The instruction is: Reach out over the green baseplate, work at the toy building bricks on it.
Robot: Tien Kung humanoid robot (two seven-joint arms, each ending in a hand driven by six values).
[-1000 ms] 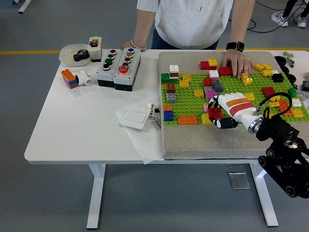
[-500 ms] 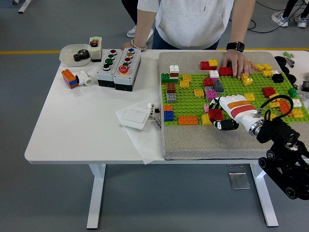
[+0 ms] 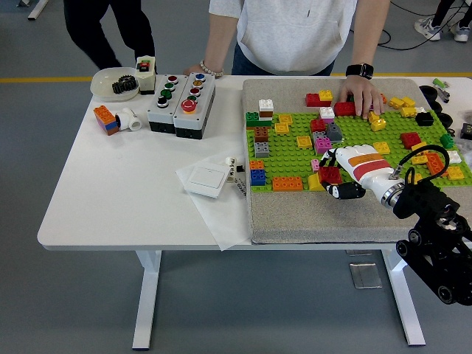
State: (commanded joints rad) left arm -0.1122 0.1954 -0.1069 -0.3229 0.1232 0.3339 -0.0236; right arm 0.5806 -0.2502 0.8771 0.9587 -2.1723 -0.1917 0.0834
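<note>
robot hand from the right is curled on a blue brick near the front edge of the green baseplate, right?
Not quite: the head view shows the right robot hand curled on a red brick, not a blue one. The rest holds; it sits near the front edge of the green baseplate.

I judge this to be a robotics lab or test hall, not a home. The floor point(image 3: 110, 295) is bare grey with a yellow line point(image 3: 44, 79) marked across it, as in a work bay. My station is a white height-adjustable table point(image 3: 125, 199) on metal legs. On it I see test fixtures: a grey box of coloured push-buttons point(image 3: 181, 103), a wall switch point(image 3: 204, 179), a bowl holding black gears point(image 3: 114, 82). Cables point(image 3: 413, 11) trail on the floor at the far right. A person point(image 3: 295, 33) stands opposite; another passes behind.
</note>
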